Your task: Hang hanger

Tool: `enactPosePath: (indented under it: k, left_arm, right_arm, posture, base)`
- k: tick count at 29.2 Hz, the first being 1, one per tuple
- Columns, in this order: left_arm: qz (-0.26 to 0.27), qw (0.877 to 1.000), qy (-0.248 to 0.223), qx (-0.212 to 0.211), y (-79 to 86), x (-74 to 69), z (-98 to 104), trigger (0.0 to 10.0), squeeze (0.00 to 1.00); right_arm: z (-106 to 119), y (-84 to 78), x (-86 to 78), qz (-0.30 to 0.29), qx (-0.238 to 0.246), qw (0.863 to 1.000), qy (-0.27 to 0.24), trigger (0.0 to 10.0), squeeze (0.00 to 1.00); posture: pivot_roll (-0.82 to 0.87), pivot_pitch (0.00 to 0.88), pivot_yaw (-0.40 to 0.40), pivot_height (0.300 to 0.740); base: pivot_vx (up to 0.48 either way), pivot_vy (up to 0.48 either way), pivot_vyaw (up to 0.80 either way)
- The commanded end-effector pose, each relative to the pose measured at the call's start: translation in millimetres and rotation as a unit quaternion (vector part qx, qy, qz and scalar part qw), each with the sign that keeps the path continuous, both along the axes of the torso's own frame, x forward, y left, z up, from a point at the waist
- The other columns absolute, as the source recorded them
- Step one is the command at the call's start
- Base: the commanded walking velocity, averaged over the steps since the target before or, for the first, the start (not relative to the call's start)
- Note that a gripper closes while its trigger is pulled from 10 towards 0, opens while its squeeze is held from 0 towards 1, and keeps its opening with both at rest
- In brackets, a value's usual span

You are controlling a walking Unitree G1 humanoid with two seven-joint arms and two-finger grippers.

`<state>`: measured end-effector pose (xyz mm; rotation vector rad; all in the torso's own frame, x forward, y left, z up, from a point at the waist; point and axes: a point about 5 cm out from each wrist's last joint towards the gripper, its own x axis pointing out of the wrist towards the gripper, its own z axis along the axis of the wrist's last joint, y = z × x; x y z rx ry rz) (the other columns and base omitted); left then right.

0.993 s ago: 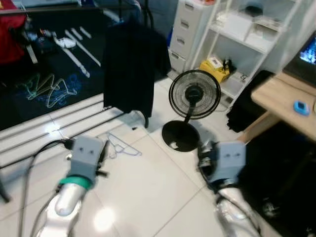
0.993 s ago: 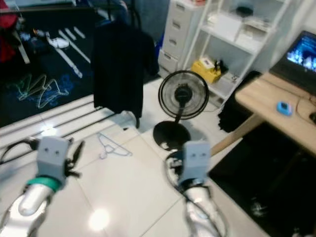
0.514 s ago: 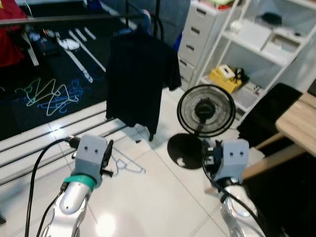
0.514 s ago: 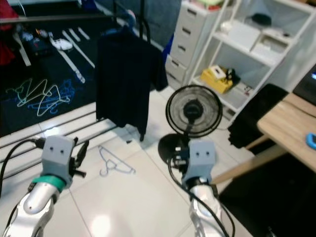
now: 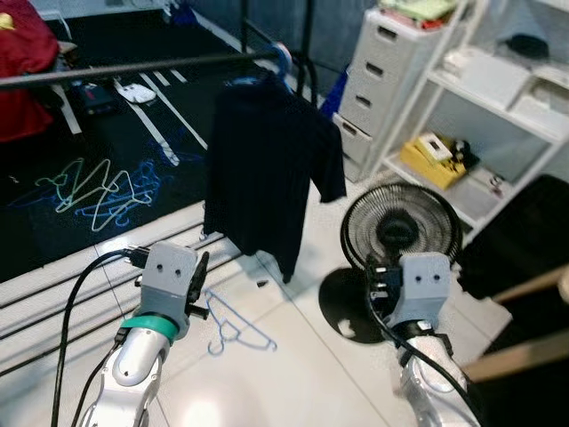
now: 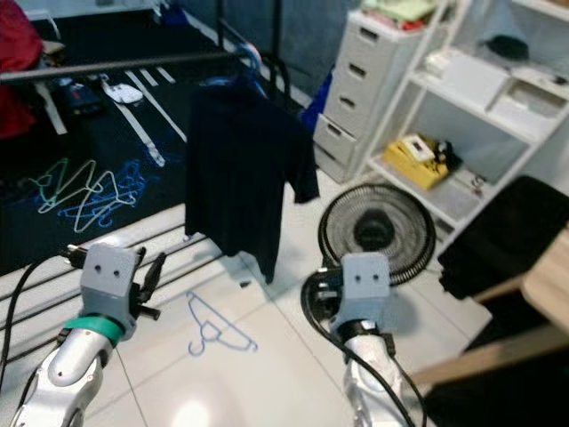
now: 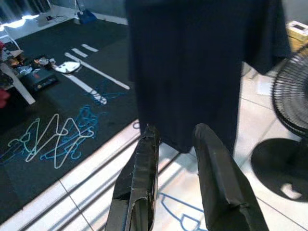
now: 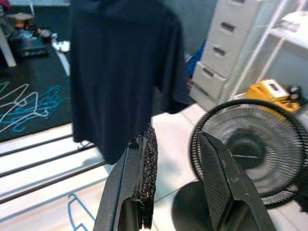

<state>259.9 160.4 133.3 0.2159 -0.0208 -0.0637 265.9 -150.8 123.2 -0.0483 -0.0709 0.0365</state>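
Observation:
A blue wire hanger (image 5: 236, 331) lies flat on the white floor tiles, just in front of my left gripper (image 7: 177, 130), which is open and empty above it. My right gripper (image 8: 177, 134) is also open and empty, held low in front of the fan. A black T-shirt (image 5: 267, 178) hangs on a blue hanger from the dark clothes rail (image 5: 133, 69) ahead of both arms. The floor hanger (image 7: 180, 214) lies below the left fingers, between them and the shirt.
A black pedestal fan (image 5: 400, 236) stands on the floor at right, close to my right arm. Behind it are a grey drawer cabinet (image 5: 391, 80) and white shelves (image 5: 516, 89). Several loose hangers (image 5: 93, 191) lie on the dark carpet beyond the floor rails (image 5: 71, 285).
The camera has swung left, so the whole scene has shifted right and most of the desk has left the picture. The rail and shirt look nearer. Both grippers stay open and empty.

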Motion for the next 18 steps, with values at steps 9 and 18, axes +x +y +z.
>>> enactPosePath:
  k: [9,18]
  left_arm:
    - [0.002,1.0,0.005,0.002,0.3,-1.6,-2.6,10.0,0.0]
    - [0.002,1.0,0.004,0.004,0.6,-1.2,-2.0,10.0,0.0]
  right_arm:
    - [-2.5,0.7,-1.8,0.0,-0.001,1.0,0.005,10.0,0.0]
    - [0.7,0.2,-0.8,0.004,-0.013,1.0,-0.004,10.0,0.0]
  posture:
    - [0.0,0.057,-0.008,0.74]
    - [0.0,0.059,-0.009,0.74]
  base:
    - [0.444,0.0,0.0]
    - [0.434,0.0,0.0]
